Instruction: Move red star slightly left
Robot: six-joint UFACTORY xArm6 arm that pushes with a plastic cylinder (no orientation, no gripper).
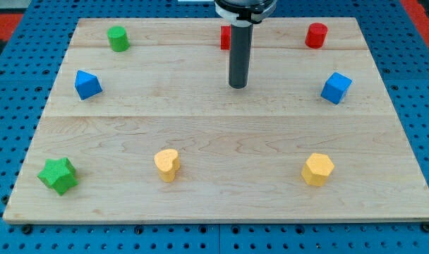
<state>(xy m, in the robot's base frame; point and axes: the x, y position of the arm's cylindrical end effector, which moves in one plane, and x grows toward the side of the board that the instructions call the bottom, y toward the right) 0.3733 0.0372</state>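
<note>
A red block (225, 37), likely the red star, sits near the view's top centre on the wooden board (221, 134), mostly hidden behind my rod. My tip (238, 86) rests on the board just below and slightly right of that red block. A red cylinder (315, 35) stands at the top right.
A green cylinder (118, 39) is at the top left, a blue block (87, 85) at the left, a blue cube (336, 87) at the right. A green star (58, 175) is at the bottom left, a yellow heart (167, 165) bottom centre, a yellow hexagon (317, 169) bottom right.
</note>
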